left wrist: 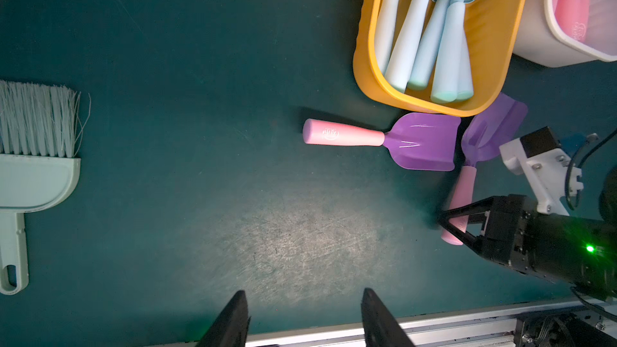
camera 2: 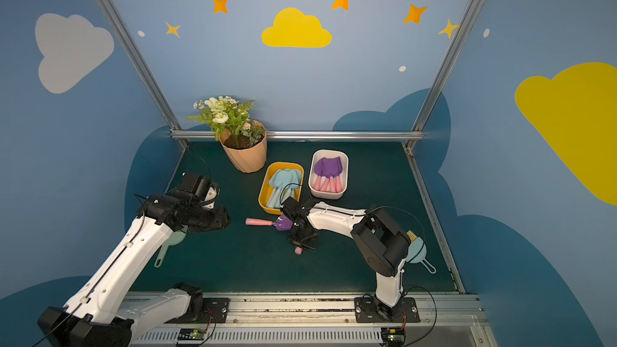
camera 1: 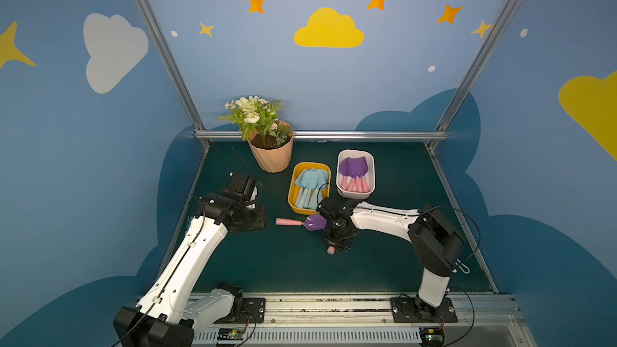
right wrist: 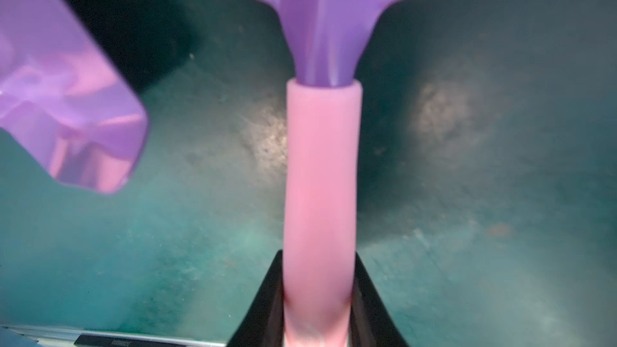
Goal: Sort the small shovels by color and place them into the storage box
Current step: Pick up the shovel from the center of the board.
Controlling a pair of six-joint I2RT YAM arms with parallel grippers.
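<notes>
Enclosure: blue walls with painted clouds and stars. The floor is a dark green mat (camera 1: pixel 267 268). A potted plant (camera 1: pixel 271 158) stands at the back edge. Beside it, a yellow box (camera 1: pixel 291 200) holds the light blue shovels (camera 1: pixel 309 183), handles toward the robot. A white box (camera 1: pixel 340 178) next to it holds purple shovels (camera 1: pixel 354 170) with pink handles. Two more purple ones are outside the boxes, at the yellow box's near end. The loose shovel (left wrist: pixel 384 140) lies flat on the mat, pink handle toward the left arm, nothing touching it. The second shovel (left wrist: pixel 490 131) has its blade just beside the loose one's; contact between the blades is unclear. The right gripper (right wrist: pixel 319 282) pinches this second shovel's pink handle near the butt end, a finger on each side. Lifted or resting: cannot tell. The left gripper (left wrist: pixel 303 298) has its jaws spread and empty over bare mat, well apart from both shovels. A mint-green brush (left wrist: pixel 36 148) lies by the left arm and a blue brush (camera 2: pixel 416 248) behind the right arm.
</notes>
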